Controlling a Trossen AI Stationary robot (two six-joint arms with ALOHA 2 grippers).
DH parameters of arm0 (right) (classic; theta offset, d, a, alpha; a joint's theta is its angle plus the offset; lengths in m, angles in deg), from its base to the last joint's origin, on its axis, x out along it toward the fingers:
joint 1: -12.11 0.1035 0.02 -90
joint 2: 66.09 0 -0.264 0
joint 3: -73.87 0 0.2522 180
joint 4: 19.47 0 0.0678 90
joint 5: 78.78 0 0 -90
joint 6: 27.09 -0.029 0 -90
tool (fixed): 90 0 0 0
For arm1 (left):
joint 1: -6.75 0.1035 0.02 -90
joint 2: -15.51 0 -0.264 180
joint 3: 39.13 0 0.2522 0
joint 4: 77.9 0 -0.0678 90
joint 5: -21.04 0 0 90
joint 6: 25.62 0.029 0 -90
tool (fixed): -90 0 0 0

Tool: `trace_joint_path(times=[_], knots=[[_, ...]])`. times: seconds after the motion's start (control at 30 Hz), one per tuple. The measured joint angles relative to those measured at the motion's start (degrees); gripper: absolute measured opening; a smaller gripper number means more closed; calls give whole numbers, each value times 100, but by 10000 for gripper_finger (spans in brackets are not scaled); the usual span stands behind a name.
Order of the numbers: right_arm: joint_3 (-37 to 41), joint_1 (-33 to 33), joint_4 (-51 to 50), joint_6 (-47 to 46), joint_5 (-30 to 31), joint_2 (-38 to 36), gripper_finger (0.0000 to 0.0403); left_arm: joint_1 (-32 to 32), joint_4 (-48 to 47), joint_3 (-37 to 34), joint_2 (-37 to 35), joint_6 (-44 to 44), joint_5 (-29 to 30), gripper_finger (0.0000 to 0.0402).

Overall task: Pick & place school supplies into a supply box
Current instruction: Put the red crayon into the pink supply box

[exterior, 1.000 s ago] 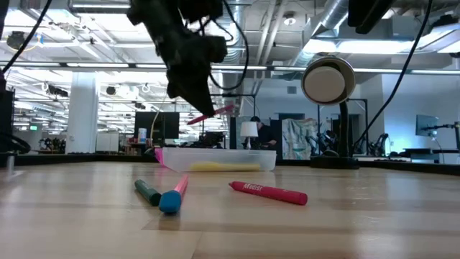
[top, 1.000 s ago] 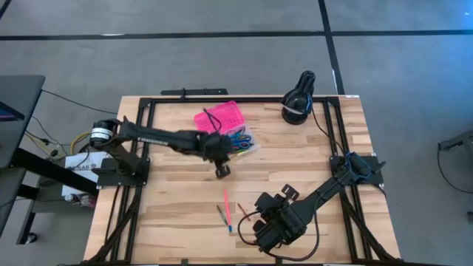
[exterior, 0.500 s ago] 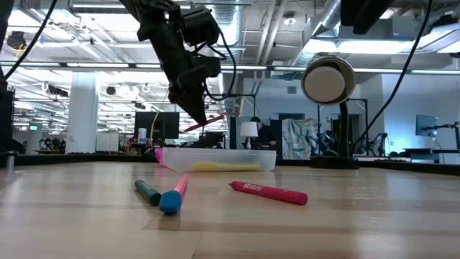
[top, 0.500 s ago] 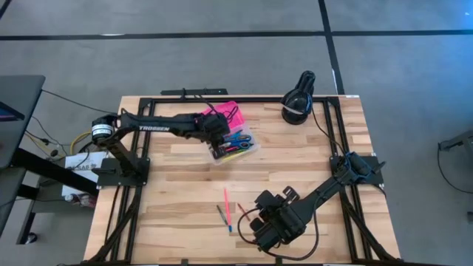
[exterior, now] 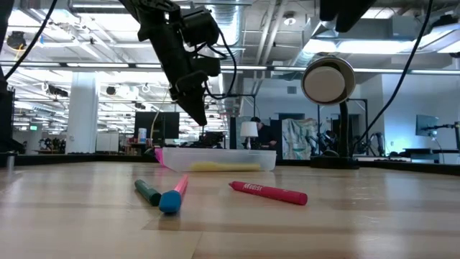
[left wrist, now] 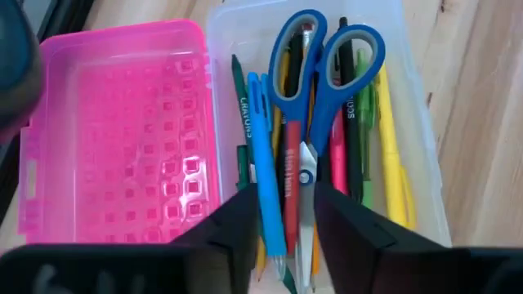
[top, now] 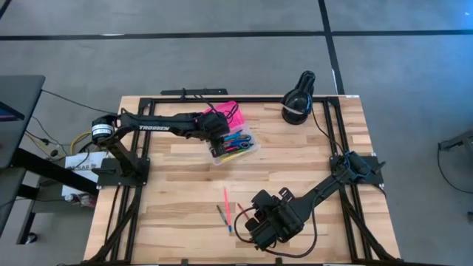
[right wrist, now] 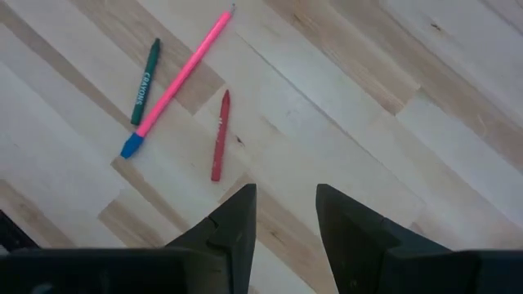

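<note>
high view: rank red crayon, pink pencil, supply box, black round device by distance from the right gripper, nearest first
From the right gripper, near the table's front edge:
1. Red crayon, just beside it, on the table.
2. Pink pencil, a little farther toward the left arm's side, next to a green crayon.
3. Supply box, mid-table, under the left gripper.
4. Black round device, at the far edge.

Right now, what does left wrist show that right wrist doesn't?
Only the left wrist view: the supply box, its pink lid open, with blue-handled scissors lying on pens, under the open left gripper. Only the right wrist view: a green crayon, pink pencil and red crayon loose on the table, beyond the open right gripper. Shared: light wood tabletop.
</note>
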State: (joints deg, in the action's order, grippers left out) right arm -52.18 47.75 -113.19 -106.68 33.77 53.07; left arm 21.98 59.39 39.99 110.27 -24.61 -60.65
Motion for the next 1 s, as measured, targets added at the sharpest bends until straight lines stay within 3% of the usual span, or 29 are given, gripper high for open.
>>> trace_joint_path(times=[0.1, 0.2, 0.37, 0.5, 0.73, 1.0], knots=[[0, -16, 159, 14, -1, 0, 122, 4, -10, 0, 0, -112, -180, 139], [0, -73, 637, 312, -47, 0, 122, 4, -132, 0, -33, -268, -827, 153], [-1, -291, 1487, 896, -488, 2, 122, -112, -386, 0, -387, -347, -2039, 156], [-2, -543, 1508, 898, -923, 11, 122, -363, -821, 0, -973, -220, -2513, 153], [6, -978, 1520, 896, -1798, 13, 122, -933, -1254, 0, -2328, -299, -2401, 153], [571, -1254, 2258, 914, -2232, 20, 122, -1577, -1825, 0, -3661, -843, -1263, 153]])
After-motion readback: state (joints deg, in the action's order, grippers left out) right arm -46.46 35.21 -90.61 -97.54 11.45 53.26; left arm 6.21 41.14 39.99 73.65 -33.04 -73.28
